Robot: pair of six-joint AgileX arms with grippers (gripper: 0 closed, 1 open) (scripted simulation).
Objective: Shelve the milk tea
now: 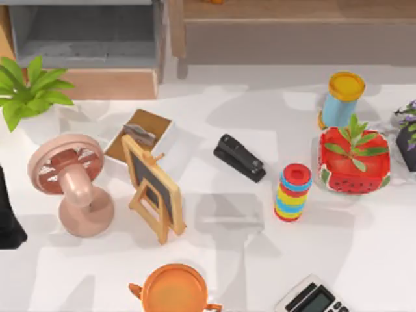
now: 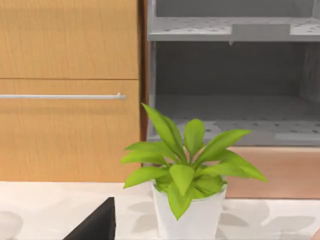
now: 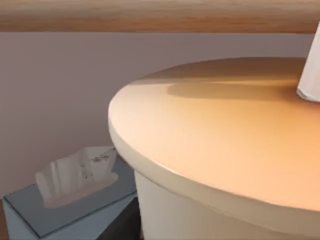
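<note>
close before the right wrist camera, milk tea (image 3: 215,145) lid

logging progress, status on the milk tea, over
Left arm parked at left edge of white table. Cream-lidded white milk tea cup close under right wrist camera. Pale blue tissue box beside it.
</note>
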